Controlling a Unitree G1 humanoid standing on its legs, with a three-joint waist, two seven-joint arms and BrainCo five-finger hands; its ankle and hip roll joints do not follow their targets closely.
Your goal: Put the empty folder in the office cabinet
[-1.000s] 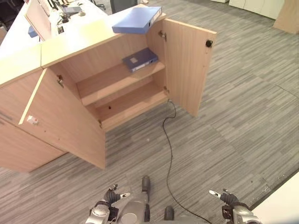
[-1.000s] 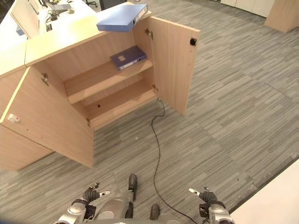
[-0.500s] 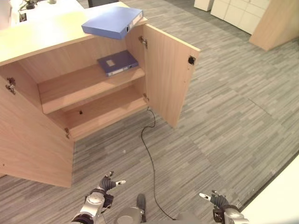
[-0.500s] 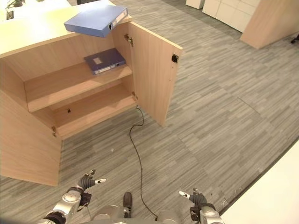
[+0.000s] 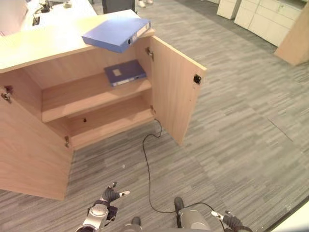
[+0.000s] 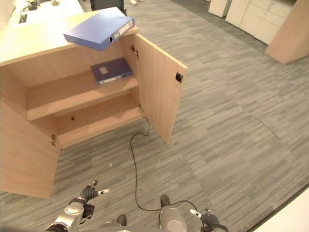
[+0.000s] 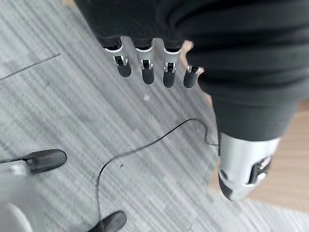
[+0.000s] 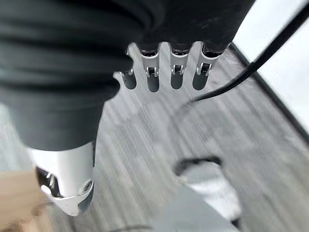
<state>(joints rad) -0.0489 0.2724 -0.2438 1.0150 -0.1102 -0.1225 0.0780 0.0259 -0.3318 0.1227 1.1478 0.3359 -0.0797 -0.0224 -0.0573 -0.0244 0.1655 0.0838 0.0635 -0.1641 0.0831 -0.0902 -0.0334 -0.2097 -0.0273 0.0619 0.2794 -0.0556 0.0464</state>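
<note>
Through my left eye, the wooden office cabinet (image 5: 101,104) fills the upper left of the frame, both doors swung wide. A light blue folder (image 5: 116,34) lies flat on the cabinet's top, one corner jutting past the front edge above the opening. A darker blue folder (image 5: 125,72) lies on the upper shelf (image 5: 87,94), toward its right end; the lower shelf (image 5: 111,121) is bare wood. My left hand (image 5: 107,199) sits low at the bottom left, over the grey striped carpet (image 5: 241,121), fingers spread loose and holding nothing. My right hand (image 5: 227,220) peeks in at the bottom right edge, well apart from the cabinet.

Through my right eye the scene reads alike: the light folder on top at the upper left, the dark one on the shelf beneath it, and pale cupboards (image 6: 256,19) in the far upper right.

At my left wrist, my fingers (image 7: 145,67) stretch straight out over the carpet with the thumb (image 7: 241,174) apart, nothing between them.

At my right wrist, the fingers (image 8: 176,72) are likewise straight and the thumb (image 8: 65,186) stands off to the side, empty above the floor.
</note>
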